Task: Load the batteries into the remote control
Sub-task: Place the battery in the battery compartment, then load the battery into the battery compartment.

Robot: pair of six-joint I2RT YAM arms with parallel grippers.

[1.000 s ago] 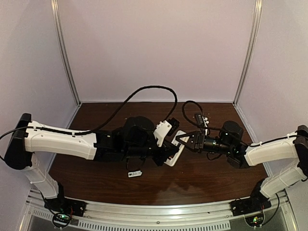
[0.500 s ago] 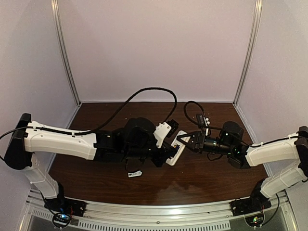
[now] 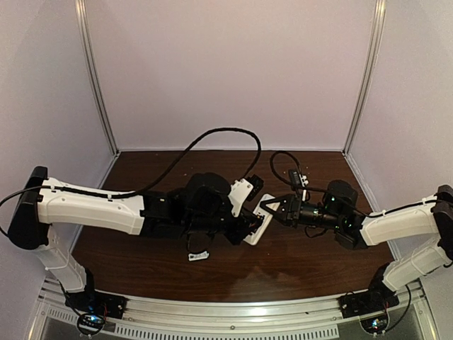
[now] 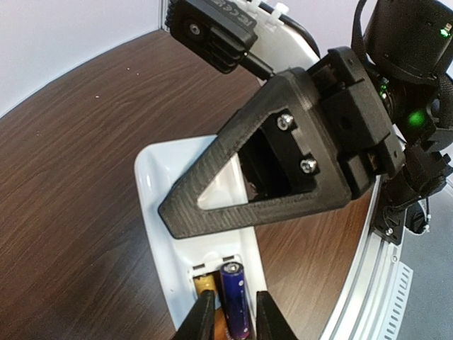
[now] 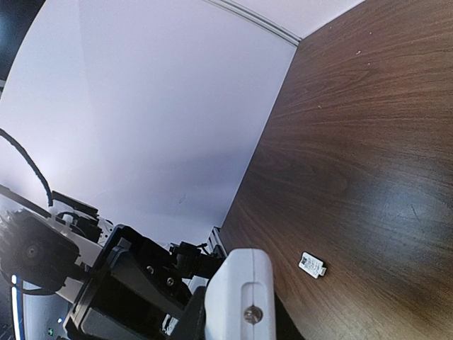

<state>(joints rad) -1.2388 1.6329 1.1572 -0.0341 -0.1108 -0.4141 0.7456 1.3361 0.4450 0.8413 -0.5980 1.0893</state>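
The remote control [image 4: 166,188] lies back up, well above the table, its battery recess at the near end. The purple battery [image 4: 236,301] lies in the recess beside the orange battery [image 4: 204,284]. My left gripper [image 4: 235,322] stands open only a little, one fingertip on each side of the purple battery with a thin gap on both sides. My right gripper [image 3: 269,207] is shut on the remote's far end [image 3: 260,228]; its black finger [image 4: 269,188] crosses the white back. In the right wrist view the remote's end [image 5: 237,283] fills the jaws.
The small white cover piece [image 3: 198,256] lies on the dark wood table in front of the left arm, also seen as a cover piece [image 5: 311,265] from the right wrist. White walls with metal posts close in the back and sides. A black cable [image 3: 212,134] loops over the left arm.
The left jaws have parted slightly from the purple battery, which now rests in the recess. The right gripper and remote have hardly moved.
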